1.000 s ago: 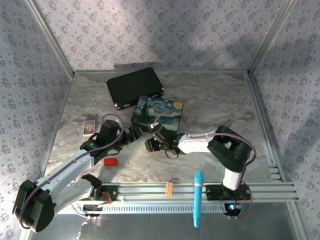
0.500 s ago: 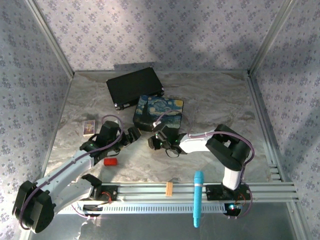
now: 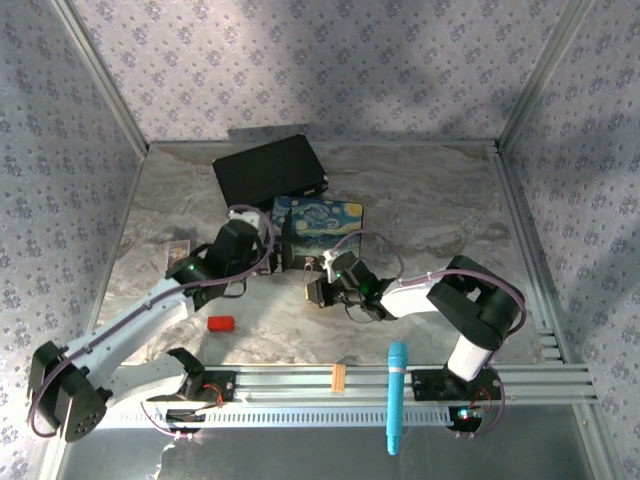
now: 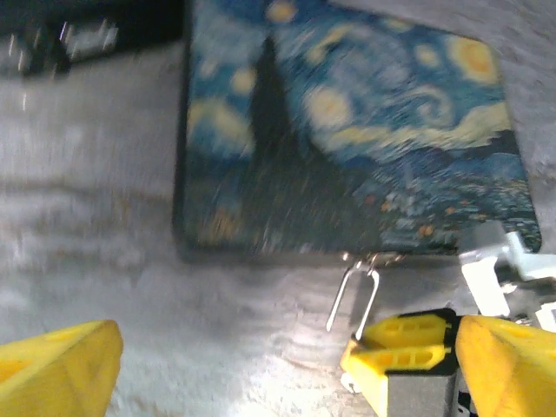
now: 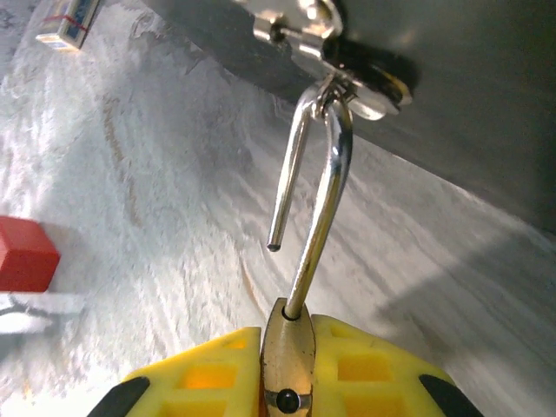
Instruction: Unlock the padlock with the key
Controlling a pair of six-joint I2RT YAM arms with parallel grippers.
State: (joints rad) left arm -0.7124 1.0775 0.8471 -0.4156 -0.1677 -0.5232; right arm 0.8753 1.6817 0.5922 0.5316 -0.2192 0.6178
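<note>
Brass padlock [image 5: 287,334] sits pinched by its body in the right end effector [image 5: 287,352]. Its silver shackle [image 5: 317,174] looks sprung: one leg hangs free, the bend hooked through the hasp [image 5: 334,52] of the painted box [image 4: 347,130]. The left end effector [image 4: 287,352] gapes wide before the box, holding nothing. Best to grip firmly and swing the free leg out of the hasp without dragging the box.

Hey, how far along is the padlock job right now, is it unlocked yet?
Done, apparently: the shackle has its free end out of the padlock, so it looks unlocked. In hand: the right hand grips the padlock's body. Left: the shackle hangs hooked through the latch on the painted box, so unhooking it may follow.
</note>
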